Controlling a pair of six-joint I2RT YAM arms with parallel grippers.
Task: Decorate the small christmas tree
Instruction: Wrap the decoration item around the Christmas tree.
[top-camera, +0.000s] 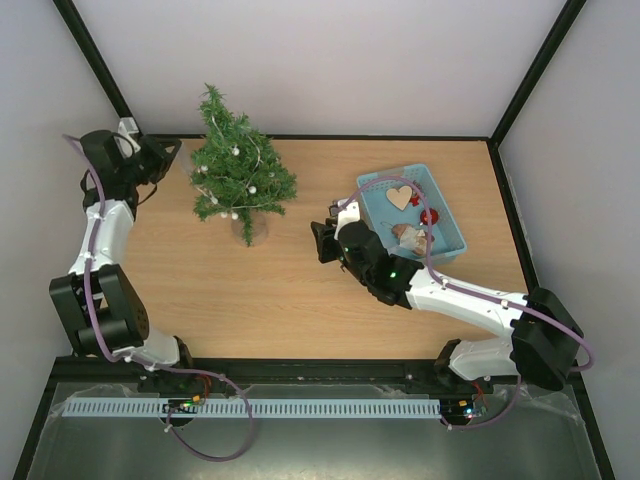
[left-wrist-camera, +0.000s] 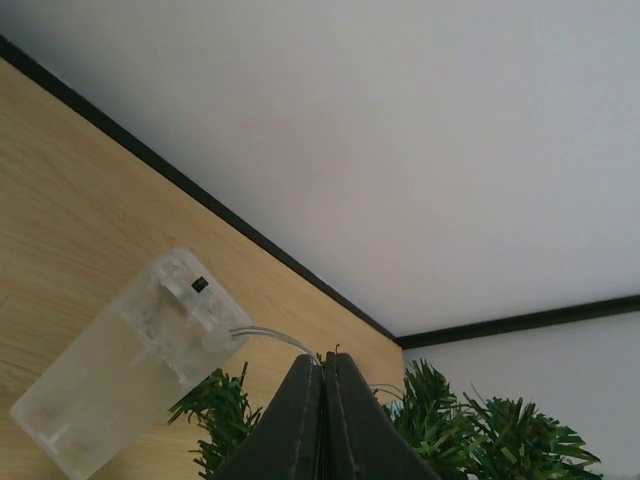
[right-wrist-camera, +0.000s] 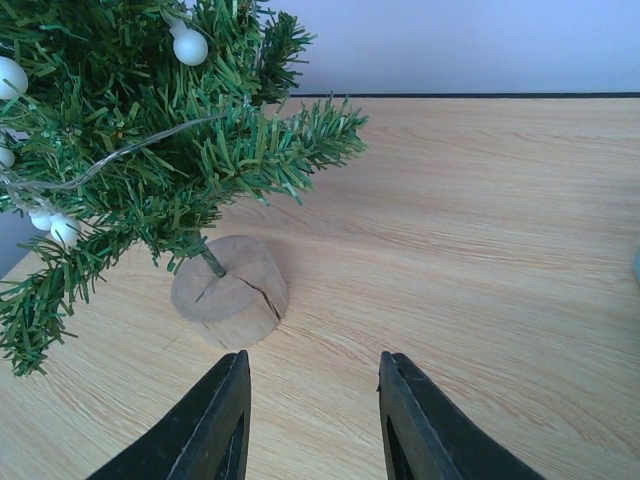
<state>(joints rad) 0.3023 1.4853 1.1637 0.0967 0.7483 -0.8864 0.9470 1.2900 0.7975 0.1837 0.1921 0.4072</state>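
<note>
Left fingers (left-wrist-camera: 290, 430) pressed together; right fingers (right-wrist-camera: 215, 430) apart, near bushy small christmas tree (right-wrist-camera: 150, 130), round cracked wood base (right-wrist-camera: 230, 290).

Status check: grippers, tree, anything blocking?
Left gripper shut at the light wire, battery box beside it. Right gripper open, empty, facing the trunk base. Small christmas tree upright, white bulbs strung. Nothing between right gripper and tree.

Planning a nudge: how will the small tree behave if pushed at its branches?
Probably top-heavy: the tree spreads wider than its wooden base, so it may tip. Branches look bendy. The light wire draped through it could drag it.
</note>
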